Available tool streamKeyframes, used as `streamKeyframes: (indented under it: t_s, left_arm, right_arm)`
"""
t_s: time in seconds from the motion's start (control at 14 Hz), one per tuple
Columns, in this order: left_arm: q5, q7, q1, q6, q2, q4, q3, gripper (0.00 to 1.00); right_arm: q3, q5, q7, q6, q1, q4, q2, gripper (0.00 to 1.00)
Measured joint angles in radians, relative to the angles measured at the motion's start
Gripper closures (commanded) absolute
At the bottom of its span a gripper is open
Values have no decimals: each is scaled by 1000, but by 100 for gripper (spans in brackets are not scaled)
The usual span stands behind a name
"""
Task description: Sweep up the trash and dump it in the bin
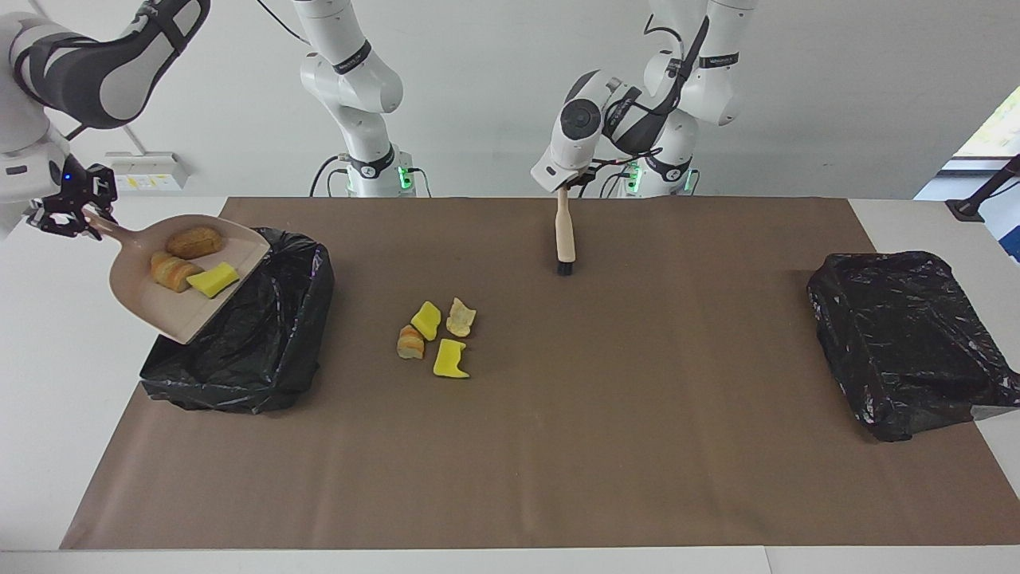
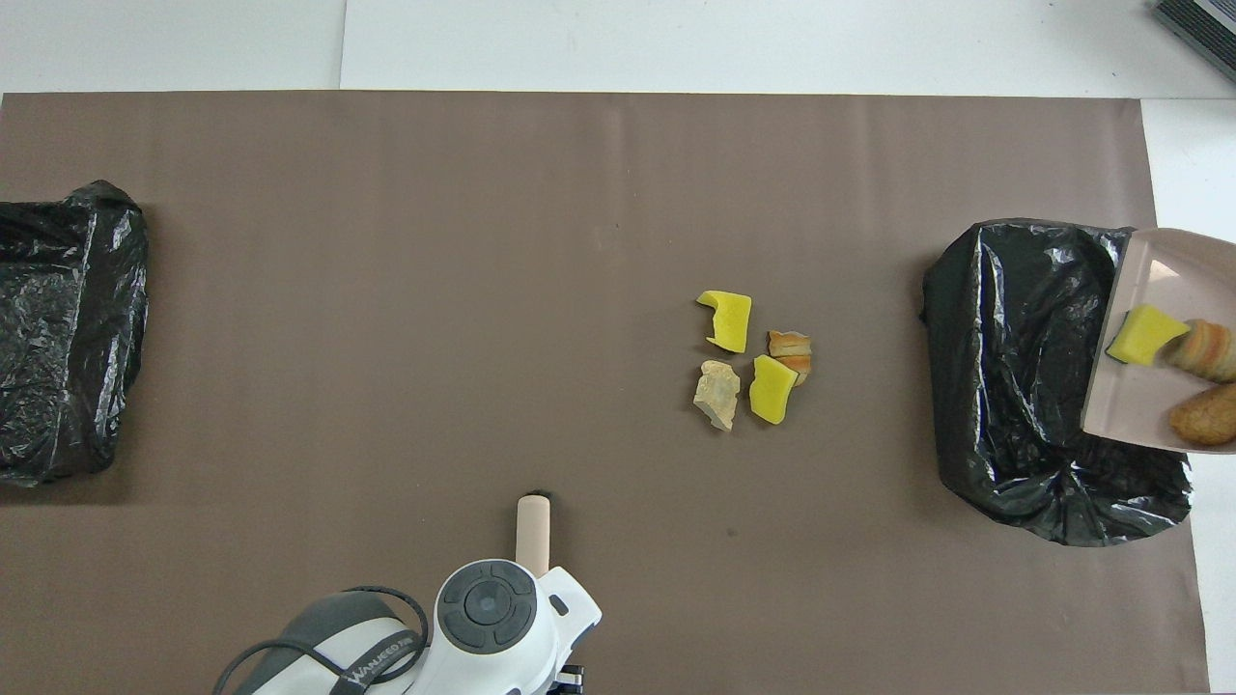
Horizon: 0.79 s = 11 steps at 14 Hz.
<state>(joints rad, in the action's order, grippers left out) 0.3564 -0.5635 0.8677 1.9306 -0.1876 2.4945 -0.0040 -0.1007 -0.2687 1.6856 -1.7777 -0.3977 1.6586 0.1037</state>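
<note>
Right gripper (image 1: 62,217): I am pinching the dustpan (image 1: 185,281) by its handle, holding it raised and tilted over the bin (image 1: 239,335) at the right arm's end of the table.
In the pan: three scraps (image 1: 188,257), two tan, one yellow, are riding between the pan's middle and its lip.
On the mat: four scraps (image 1: 437,339) are lying clustered between the bin and the brush (image 1: 564,231).
Left gripper (image 1: 567,185): I am gripping the brush's top, bristles down at the mat, lowering it to let go.
Risk: the pan's lip is sitting near the bin's rim, so tipping too fast could bounce pieces over the liner.
Risk: a thin handle pinch could let the pan twist.
</note>
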Motion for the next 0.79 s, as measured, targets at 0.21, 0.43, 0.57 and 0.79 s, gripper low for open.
streamKeyframes:
  t_s: [0.21,0.43,0.57,0.79]
  left_arm:
    - [0,30,-27,0,11,-3,5,0]
    - [-5,30,-86,-14,14,-53,6,0]
    - [-72,41,-178,-67,13,-152,8,0]
    - [-173,55,-274,-164,12,-345,17,0]
  right_arm:
    - [5,-156,19,-137,19,68,-1,100]
    - [10,-285,19,-173,60,103,-7,100]
    - [13,-340,19,-177,85,110,-15,100]
    - [14,-393,15,-177,106,112,-21,100]
